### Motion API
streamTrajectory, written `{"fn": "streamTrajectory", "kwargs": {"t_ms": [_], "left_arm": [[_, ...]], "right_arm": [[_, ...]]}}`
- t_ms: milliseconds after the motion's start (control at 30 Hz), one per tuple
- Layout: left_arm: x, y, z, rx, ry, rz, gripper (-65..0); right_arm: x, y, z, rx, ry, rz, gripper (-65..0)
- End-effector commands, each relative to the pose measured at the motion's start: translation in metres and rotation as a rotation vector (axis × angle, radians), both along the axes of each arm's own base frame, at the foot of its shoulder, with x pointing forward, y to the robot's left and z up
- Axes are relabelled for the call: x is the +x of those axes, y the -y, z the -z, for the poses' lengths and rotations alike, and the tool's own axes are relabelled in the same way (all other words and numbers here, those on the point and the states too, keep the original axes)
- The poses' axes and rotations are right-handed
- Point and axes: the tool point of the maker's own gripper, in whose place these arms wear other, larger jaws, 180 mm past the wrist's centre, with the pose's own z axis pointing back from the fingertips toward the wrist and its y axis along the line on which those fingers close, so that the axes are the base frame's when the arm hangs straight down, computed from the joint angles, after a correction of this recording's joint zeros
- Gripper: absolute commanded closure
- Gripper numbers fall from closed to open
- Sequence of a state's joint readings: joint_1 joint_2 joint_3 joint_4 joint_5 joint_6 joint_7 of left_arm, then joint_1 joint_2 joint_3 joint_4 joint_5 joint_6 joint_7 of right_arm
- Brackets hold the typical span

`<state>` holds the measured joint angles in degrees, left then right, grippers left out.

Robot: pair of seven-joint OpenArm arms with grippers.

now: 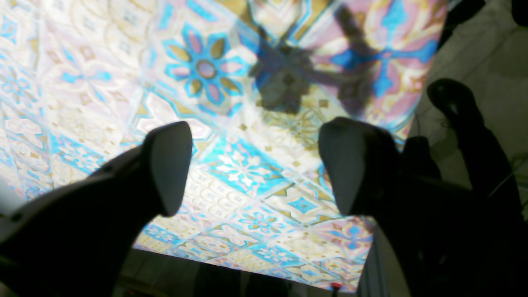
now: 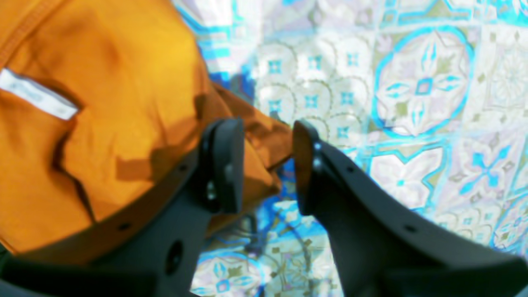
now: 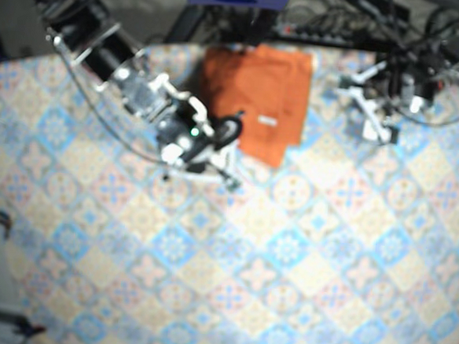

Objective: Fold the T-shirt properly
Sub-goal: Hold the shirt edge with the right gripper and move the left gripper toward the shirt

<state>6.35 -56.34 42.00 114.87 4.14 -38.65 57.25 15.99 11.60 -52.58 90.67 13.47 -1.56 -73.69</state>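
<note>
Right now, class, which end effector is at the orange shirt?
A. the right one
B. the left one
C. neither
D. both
A. The right wrist view shows a corner of the shirt at the open right end effector, while the left end effector hangs open over bare tablecloth.

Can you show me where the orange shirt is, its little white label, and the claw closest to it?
orange T-shirt [image 3: 255, 83]: base view, middle of the cloth.
white label [image 2: 37, 98]: right wrist view, middle of the tag.
right gripper [image 2: 266, 140]: right wrist view, the gap between its fingertips.
</note>
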Motion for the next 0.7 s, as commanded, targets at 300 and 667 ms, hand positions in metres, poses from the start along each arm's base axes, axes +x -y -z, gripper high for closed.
{"fn": "streamTrajectory", "kwargs": {"t_ms": [300, 667], "left_arm": [[-0.008, 0.005, 0.001, -0.004, -0.016, 0.035, -49.6], [-0.04, 0.008, 0.013, 0.011, -0.109, 0.094, -49.6]], "right_arm": [[0.012, -0.005, -0.012, 0.021, 0.04, 0.002, -20.3], [0.012, -0.004, -0.012, 0.021, 0.04, 0.003, -20.3]]}}
